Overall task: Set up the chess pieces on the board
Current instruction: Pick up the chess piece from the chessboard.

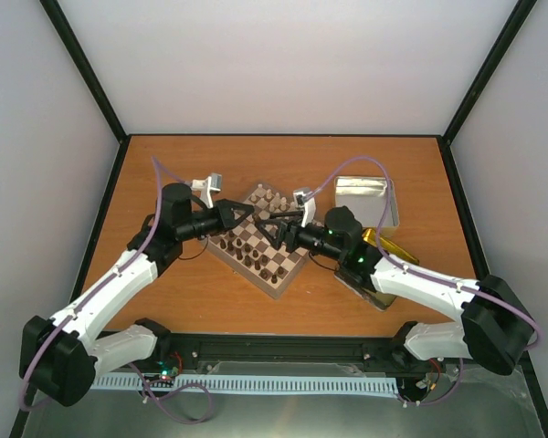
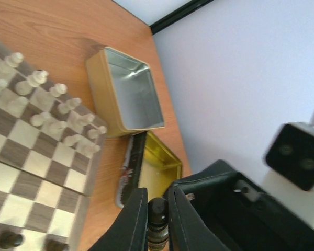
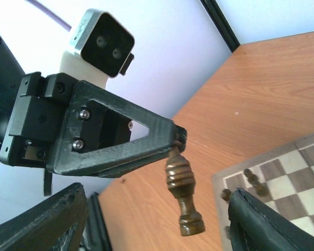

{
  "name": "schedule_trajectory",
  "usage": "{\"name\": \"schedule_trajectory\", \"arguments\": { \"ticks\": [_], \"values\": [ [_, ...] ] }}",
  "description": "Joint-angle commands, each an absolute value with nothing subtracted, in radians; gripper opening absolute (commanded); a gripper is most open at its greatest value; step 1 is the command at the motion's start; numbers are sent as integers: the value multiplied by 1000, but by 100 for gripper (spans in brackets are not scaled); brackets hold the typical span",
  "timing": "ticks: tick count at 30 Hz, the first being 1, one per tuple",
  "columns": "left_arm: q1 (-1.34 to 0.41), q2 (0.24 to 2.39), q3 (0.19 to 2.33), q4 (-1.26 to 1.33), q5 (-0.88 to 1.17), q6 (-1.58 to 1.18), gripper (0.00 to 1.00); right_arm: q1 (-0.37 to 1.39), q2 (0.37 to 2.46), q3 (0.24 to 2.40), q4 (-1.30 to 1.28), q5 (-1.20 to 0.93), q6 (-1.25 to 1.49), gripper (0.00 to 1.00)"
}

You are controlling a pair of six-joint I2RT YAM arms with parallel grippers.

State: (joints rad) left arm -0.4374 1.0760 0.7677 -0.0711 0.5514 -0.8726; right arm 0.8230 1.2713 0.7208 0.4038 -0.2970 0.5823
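The board (image 1: 286, 282) lies turned like a diamond mid-table, between the two arms. Dark chess pieces (image 1: 263, 268) stand along its near sides and cream ones along the far sides. Above the board's middle my left gripper (image 1: 252, 216) is shut on the head of one dark piece (image 3: 182, 191), which hangs base-down. In the left wrist view that piece (image 2: 158, 224) sits pinched between the fingers of the left gripper (image 2: 157, 201). My right gripper (image 3: 158, 191) stands wide open on both sides of the hanging piece, touching nothing.
An open silver tin (image 1: 363, 201) sits right of the board, with a gold tin (image 1: 389, 247) near the right arm. Several cream chessmen (image 2: 42, 99) fill the board's far rows. Black frame rails edge the table.
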Motion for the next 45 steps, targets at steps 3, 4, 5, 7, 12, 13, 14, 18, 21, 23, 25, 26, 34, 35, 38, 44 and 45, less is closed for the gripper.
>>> {"name": "schedule_trajectory", "arguments": {
  "ticks": [3, 4, 5, 7, 12, 13, 14, 18, 21, 23, 25, 26, 34, 35, 38, 44, 45],
  "values": [
    [-436, 1017, 803, 136, 663, -1137, 1, 815, 1241, 628, 804, -278, 922, 69],
    [-436, 1014, 796, 163, 659, -1155, 1, 815, 1239, 622, 822, -265, 937, 67],
    [-436, 1009, 791, 183, 650, -1176, 1, 814, 1234, 621, 818, -251, 957, 65],
    [-436, 1002, 777, 216, 643, -1209, 1, 814, 1232, 615, 827, -240, 986, 62],
    [-436, 987, 747, 295, 642, -1290, 1, 816, 1247, 593, 961, -265, 1074, 49],
    [-436, 986, 748, 295, 637, -1291, 0, 816, 1250, 584, 977, -261, 1091, 47],
    [-436, 983, 747, 294, 633, -1292, 1, 816, 1251, 581, 993, -259, 1102, 45],
    [-435, 973, 741, 289, 611, -1289, 1, 816, 1256, 578, 1008, -266, 1113, 39],
    [-436, 973, 737, 290, 605, -1288, 1, 817, 1260, 592, 979, -278, 1116, 39],
    [-436, 974, 734, 293, 606, -1288, 1, 817, 1269, 599, 975, -286, 1119, 41],
    [-436, 978, 729, 296, 607, -1294, 1, 818, 1279, 614, 963, -297, 1121, 41],
    [-436, 977, 727, 303, 610, -1296, 1, 818, 1286, 624, 952, -302, 1120, 41],
    [-436, 976, 715, 304, 611, -1297, 1, 817, 1302, 632, 987, -295, 1129, 26],
    [-436, 976, 712, 304, 610, -1296, 1, 818, 1298, 631, 982, -288, 1130, 23],
    [-436, 975, 707, 298, 605, -1278, 1, 817, 1277, 628, 948, -263, 1122, 14],
    [-439, 924, 714, 149, 464, -1110, 1, 812, 1212, 641, 692, -231, 1066, 6],
    [-439, 913, 715, 107, 423, -1066, 1, 812, 1197, 645, 621, -231, 1043, 6]
  ]
}}
